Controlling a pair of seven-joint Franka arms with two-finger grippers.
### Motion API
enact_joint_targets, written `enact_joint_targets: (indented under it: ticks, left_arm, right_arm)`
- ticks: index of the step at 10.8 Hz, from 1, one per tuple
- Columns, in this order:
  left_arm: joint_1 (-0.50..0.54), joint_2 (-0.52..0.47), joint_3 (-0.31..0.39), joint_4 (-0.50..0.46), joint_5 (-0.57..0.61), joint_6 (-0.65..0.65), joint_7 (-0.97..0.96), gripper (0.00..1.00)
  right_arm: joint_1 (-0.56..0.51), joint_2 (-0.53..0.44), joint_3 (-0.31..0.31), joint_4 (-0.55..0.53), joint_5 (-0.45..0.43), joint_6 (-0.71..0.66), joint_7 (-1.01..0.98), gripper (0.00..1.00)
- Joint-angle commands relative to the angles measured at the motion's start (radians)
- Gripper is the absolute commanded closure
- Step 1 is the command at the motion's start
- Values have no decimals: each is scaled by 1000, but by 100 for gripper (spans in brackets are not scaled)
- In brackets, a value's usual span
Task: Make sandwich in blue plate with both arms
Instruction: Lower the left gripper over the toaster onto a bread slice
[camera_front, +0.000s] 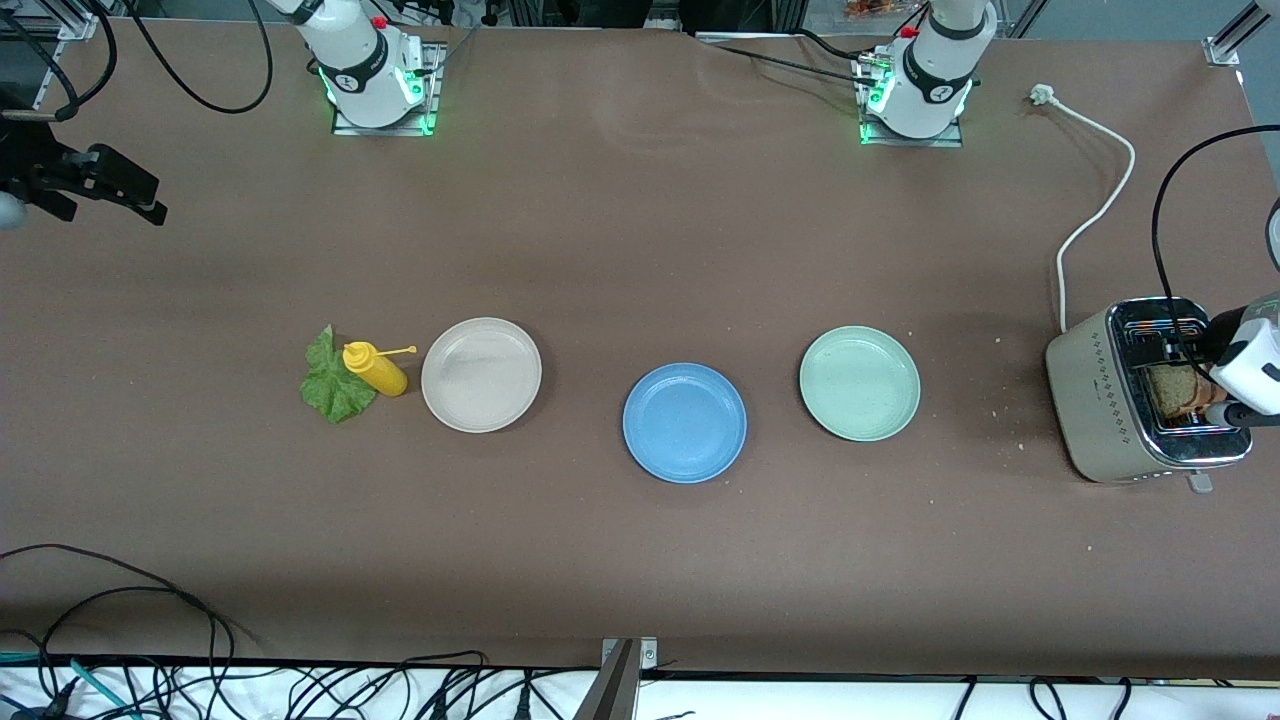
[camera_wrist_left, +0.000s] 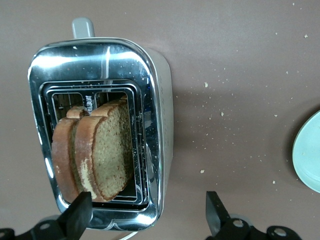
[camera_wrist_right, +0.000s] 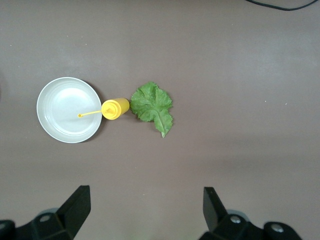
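Note:
The blue plate (camera_front: 684, 422) lies bare in the middle of the table. Two brown bread slices (camera_wrist_left: 107, 150) stand upright in the toaster (camera_wrist_left: 155, 100), which sits at the left arm's end of the table (camera_front: 1100, 385). My left gripper (camera_wrist_left: 148, 200) hangs open over the toaster, one finger (camera_wrist_left: 80, 210) above its rim by the slices, the other above bare table. A green lettuce leaf (camera_front: 332, 382) lies flat at the right arm's end. My right gripper (camera_wrist_right: 145, 197) is open and empty, high above the table near the leaf (camera_wrist_right: 152, 106).
A yellow squeeze bottle (camera_front: 376, 369) lies between the lettuce and a cream-white plate (camera_front: 481, 374). A mint-green plate (camera_front: 859, 382) sits between the blue plate and the toaster. The toaster's white cord (camera_front: 1100, 200) runs toward the robots' bases. Crumbs dot the table near the toaster.

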Motion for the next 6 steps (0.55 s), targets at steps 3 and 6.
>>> enact_joint_targets:
  ticks: [3, 6]
  left_arm:
    - [26, 48, -3, 32, 22, 8, 54, 0]
    - [55, 68, -3, 32, 22, 26, 88, 0]
  right_arm:
    - [2, -1, 9, 18, 10, -23, -3, 0]
    - [0, -1, 6, 18, 12, -23, -3, 0]
